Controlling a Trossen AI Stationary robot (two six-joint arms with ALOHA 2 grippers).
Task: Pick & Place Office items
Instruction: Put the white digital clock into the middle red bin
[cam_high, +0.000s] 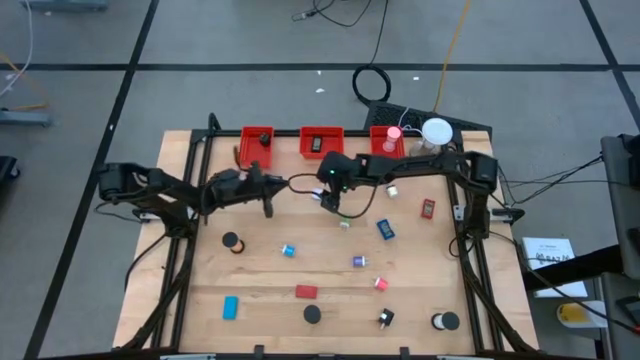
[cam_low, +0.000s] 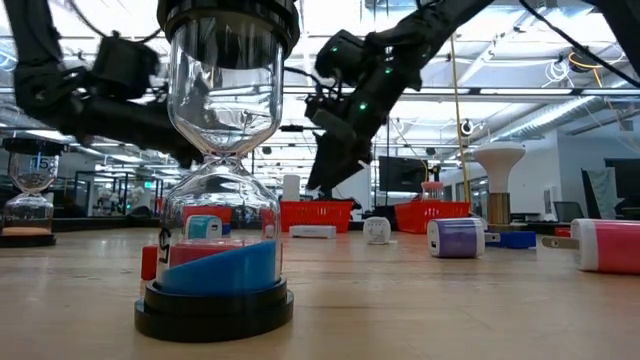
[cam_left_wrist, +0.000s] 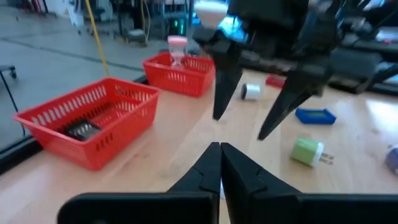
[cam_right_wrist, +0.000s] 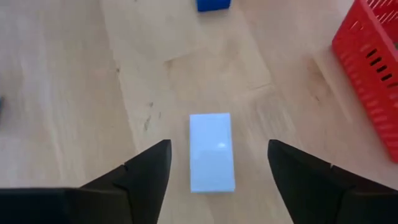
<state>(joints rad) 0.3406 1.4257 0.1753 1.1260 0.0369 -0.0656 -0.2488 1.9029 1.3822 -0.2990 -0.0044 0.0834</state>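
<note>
Small office items lie scattered on the wooden table (cam_high: 260, 290): a white block (cam_right_wrist: 211, 152), a blue block (cam_high: 385, 229), a green bit (cam_left_wrist: 308, 151), a red block (cam_high: 305, 292), black discs (cam_high: 231, 241). My right gripper (cam_right_wrist: 217, 168) hangs open above the white block, which lies flat on the table, a finger to either side and clear of it. It shows near the table's far middle (cam_high: 333, 203). My left gripper (cam_left_wrist: 219, 155) is shut and empty, held level left of the right one (cam_high: 278, 187).
Three red bins stand along the far edge (cam_high: 258, 143) (cam_high: 321, 142) (cam_high: 388, 142); one holds a black item (cam_left_wrist: 84, 129), another a pink hourglass (cam_left_wrist: 177, 50). A white lamp (cam_high: 436, 131) stands at the far right. An hourglass (cam_low: 220, 200) stands at the near edge.
</note>
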